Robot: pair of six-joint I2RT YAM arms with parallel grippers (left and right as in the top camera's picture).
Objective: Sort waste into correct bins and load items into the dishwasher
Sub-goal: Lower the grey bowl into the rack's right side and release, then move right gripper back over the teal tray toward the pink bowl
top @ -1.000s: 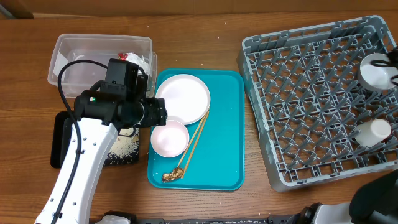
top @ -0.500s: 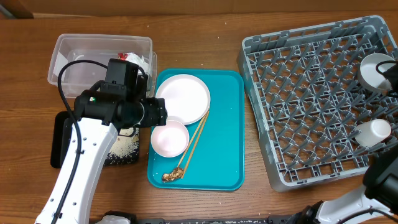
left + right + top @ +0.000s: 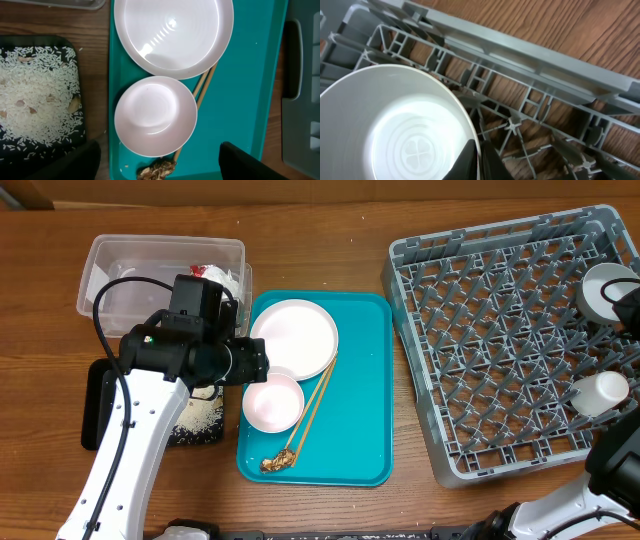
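Note:
My right gripper [image 3: 479, 161] is shut on the rim of a white bowl [image 3: 395, 130], one finger inside and one outside. That bowl [image 3: 603, 290] sits at the far right of the grey dishwasher rack [image 3: 500, 350], near a small white cup [image 3: 600, 392]. My left gripper [image 3: 159, 150] hangs open over a pale bowl [image 3: 155, 115] on the teal tray [image 3: 240, 100], holding nothing. Beside this bowl lie a round plate [image 3: 293, 338], chopsticks [image 3: 315, 405] and brown food bits [image 3: 278, 462]. The clear tub [image 3: 130, 300] holds the crumpled napkin [image 3: 222, 277]. Rice [image 3: 35, 100] covers the black tray [image 3: 95, 405].
The left arm [image 3: 150, 410] reaches from the front left over the black tray. The rack's lattice walls and upright pegs [image 3: 510, 125] surround the gripped bowl. Bare wooden table [image 3: 410, 430] shows between the teal tray and the rack.
The right gripper has shut onto the rim of the bowl in the rack, and the bowl has shifted slightly. The left arm has stayed still.

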